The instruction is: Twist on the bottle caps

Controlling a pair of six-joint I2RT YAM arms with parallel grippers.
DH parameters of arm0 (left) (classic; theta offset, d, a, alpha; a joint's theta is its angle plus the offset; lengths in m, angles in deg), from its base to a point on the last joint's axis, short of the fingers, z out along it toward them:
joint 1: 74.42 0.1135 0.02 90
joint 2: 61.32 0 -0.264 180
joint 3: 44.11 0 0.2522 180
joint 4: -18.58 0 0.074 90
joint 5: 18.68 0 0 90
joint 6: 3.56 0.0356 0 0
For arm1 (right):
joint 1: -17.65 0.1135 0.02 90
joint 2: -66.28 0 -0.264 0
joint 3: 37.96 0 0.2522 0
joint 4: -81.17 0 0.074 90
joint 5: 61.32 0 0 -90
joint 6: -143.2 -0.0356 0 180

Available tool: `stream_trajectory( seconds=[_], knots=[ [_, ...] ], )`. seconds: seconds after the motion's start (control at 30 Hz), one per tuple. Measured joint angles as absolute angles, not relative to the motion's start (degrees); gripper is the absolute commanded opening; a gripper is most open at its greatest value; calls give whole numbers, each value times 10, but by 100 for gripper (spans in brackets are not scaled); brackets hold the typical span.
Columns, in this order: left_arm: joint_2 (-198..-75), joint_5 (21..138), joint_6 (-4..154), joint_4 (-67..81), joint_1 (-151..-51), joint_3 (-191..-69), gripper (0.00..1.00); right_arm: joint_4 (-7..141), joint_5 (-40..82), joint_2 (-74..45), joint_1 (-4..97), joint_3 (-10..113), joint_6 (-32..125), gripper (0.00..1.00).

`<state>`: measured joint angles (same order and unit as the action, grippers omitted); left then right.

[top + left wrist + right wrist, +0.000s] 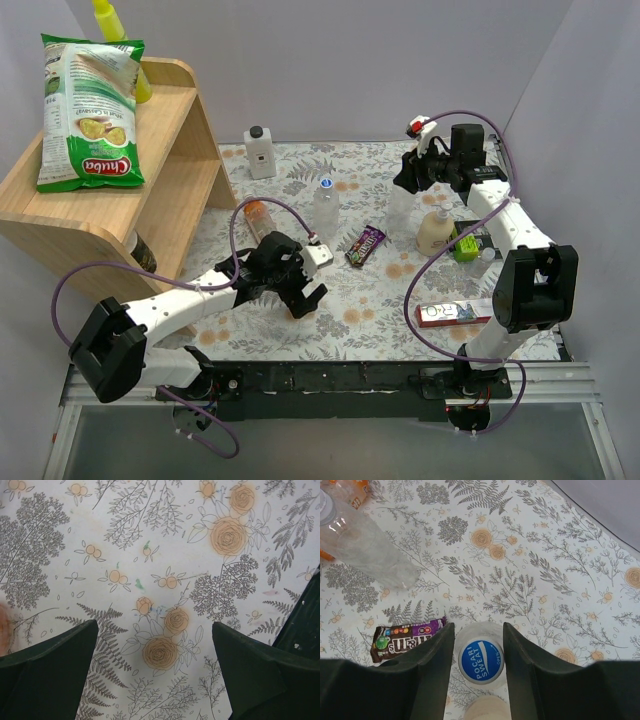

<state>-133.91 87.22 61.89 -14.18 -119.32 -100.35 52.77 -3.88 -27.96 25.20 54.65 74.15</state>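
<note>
While the overhead camera takes in the whole table, only the right wrist camera shows the work up close: the right gripper (478,627) points down at a slant over a blue cap (481,661) printed with a drink's name, which sits on top of a clear bottle (469,635). Its two dark fingers (432,670) stand on either side of the cap. The right one looks to be against the cap's edge and the left one shows a sliver of gap, so I cannot tell whether the cap is gripped. From overhead, that same bottle (400,214) is only a faint shape under the right gripper (408,182), a little right of the table's middle and to the left of a cream bottle (436,232), and the cap is hidden. The overhead view also shows a second clear bottle (325,208) standing mid-table and an orange bottle (258,214) to its left. A candy packet (365,244) lies between the two clear bottles, and the right wrist view shows it just beside the left finger. The left gripper (302,295) hovers low near the front. Its own camera shows the jaws spread wide, holding nothing, with only flowered cloth (150,540) between them.
</note>
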Motion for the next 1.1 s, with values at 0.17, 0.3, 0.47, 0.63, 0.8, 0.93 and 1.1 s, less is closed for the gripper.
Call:
stream_trajectory(
  seconds=[0.17,0.3,0.47,0.63,0.8,0.93,1.1],
  knots=[
    [-1339,836,574,-153,-1186,-1010,98,527,-36,-280,252,547,739,63],
    [-1339,812,520,-197,-1167,-1056,98,527,-36,-280,252,547,737,71],
    [-1340,792,453,-224,-1111,-1094,98,528,-36,-279,252,547,727,73],
    [-1373,754,413,-234,-1057,-1108,97,529,-36,-277,252,547,715,73],
    [-1441,718,382,-229,-1027,-1144,96,529,-36,-272,252,547,712,73],
    [-1477,701,364,-224,-1007,-1178,95,529,-36,-262,252,547,712,73],
    [-1500,689,342,-220,-986,-1189,95,529,-36,-256,252,547,712,73]
  ],
)
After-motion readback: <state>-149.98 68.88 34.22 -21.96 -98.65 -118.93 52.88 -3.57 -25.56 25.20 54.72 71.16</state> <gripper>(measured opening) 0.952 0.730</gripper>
